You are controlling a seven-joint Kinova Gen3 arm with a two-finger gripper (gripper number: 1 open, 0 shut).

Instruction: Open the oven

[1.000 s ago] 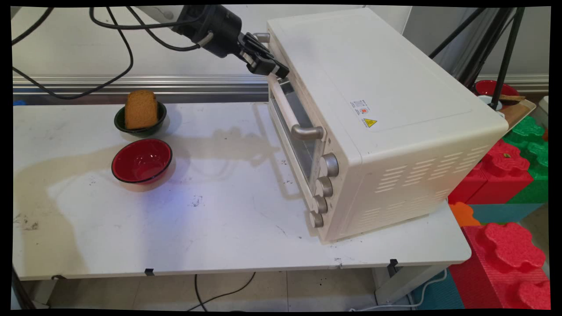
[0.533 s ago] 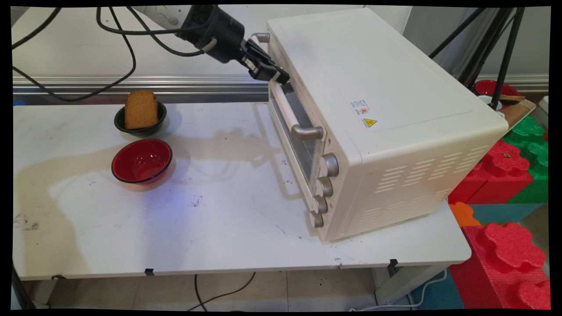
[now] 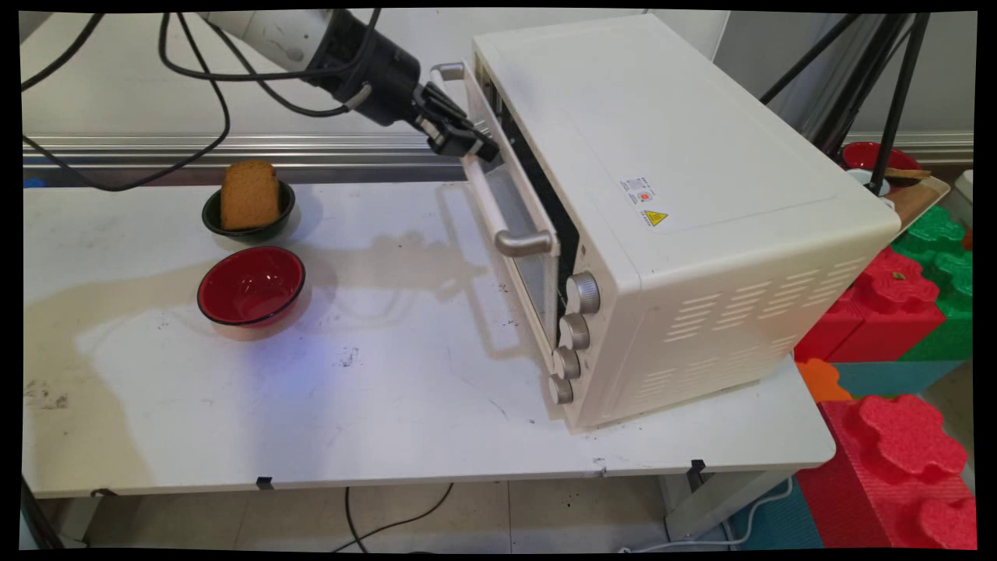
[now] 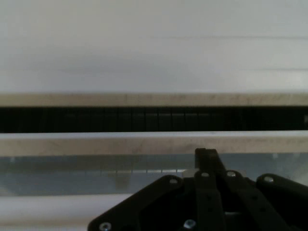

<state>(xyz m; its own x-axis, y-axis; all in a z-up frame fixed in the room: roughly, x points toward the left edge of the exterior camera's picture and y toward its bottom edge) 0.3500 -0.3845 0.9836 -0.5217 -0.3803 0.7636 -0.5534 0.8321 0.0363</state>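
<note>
Even, bright overhead lighting casts soft arm and cable shadows across the table [image 3: 389, 405] in the main view; the hand view is soft and out of focus.

table [image 3: 389, 405] | red bowl [image 3: 251, 285] | bread [image 3: 249, 194] in dark bowl [image 3: 251, 227] | foam blocks [image 3: 896, 436]

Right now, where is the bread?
In the main view the bread stands upright in a dark green bowl at the table's far left, just behind the red bowl and well left of the oven.
</note>
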